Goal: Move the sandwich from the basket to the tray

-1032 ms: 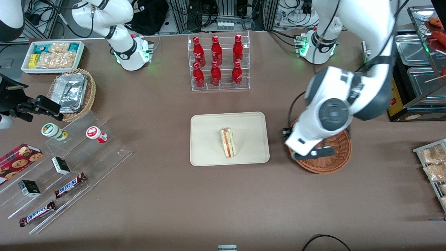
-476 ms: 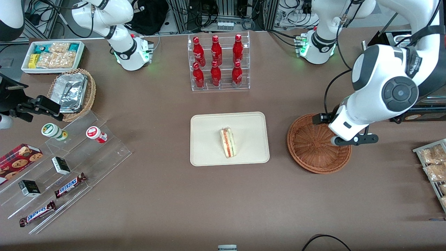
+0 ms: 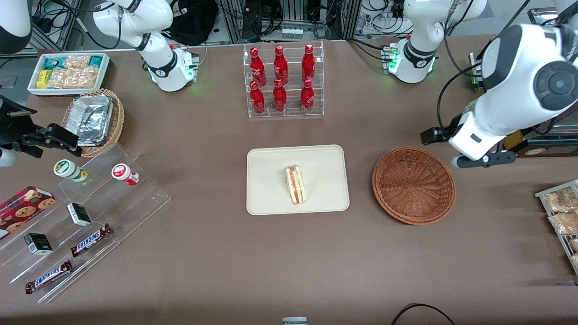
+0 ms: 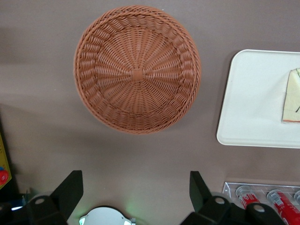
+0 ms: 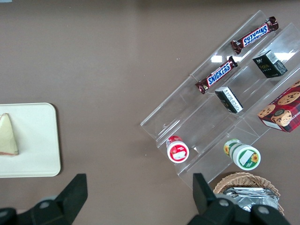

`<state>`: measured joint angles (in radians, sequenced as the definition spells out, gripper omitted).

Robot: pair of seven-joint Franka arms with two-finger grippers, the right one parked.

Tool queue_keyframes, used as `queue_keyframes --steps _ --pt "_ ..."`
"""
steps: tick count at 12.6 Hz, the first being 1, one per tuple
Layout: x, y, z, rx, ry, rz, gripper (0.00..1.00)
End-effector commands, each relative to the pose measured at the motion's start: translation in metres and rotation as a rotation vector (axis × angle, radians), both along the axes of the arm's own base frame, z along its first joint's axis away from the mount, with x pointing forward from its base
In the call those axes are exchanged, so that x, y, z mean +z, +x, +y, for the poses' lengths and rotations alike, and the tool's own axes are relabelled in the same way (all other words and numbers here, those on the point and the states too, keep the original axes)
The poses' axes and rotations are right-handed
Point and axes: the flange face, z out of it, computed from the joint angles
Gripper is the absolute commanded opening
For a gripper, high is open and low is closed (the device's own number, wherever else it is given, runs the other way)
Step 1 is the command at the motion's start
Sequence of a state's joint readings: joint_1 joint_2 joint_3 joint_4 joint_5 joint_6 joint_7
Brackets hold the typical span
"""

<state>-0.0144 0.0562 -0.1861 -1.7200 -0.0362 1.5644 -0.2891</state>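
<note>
Sandwich (image 3: 295, 184) lies on the cream tray (image 3: 266, 198), mid-frame in the front view, a little nearer the camera than the tray's centre. Round reddish-brown basket (image 3: 413, 185) sits on the brown tabletop (image 3: 216, 253) just beside the tray, toward the working arm's end — nothing in it. Left end effector (image 3: 467, 149) hangs above the tabletop at the right of the front frame, off the basket's rim, farther from the camera than the basket centre — fingers (image 4: 69, 192) spread apart, holding nothing. Red bottle rack (image 3: 283, 79) upper centre.
</note>
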Motion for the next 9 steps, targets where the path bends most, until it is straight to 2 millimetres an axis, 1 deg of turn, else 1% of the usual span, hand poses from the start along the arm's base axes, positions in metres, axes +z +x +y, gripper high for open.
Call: queue_keyframes --steps 1,3,4,7,9 --pt "0.021 -0.018 0.006 -0.021 0.052 -0.031 1.00" --pt "0.036 -0.027 0.010 -0.015 0.067 -0.039 1.00" --pt "0.044 -0.029 0.015 -0.004 0.069 -0.051 1.00" --pt "0.067 -0.038 0.025 -0.087 0.052 -0.026 1.00" --pt "0.072 -0.043 0.030 -0.129 0.043 -0.007 1.00"
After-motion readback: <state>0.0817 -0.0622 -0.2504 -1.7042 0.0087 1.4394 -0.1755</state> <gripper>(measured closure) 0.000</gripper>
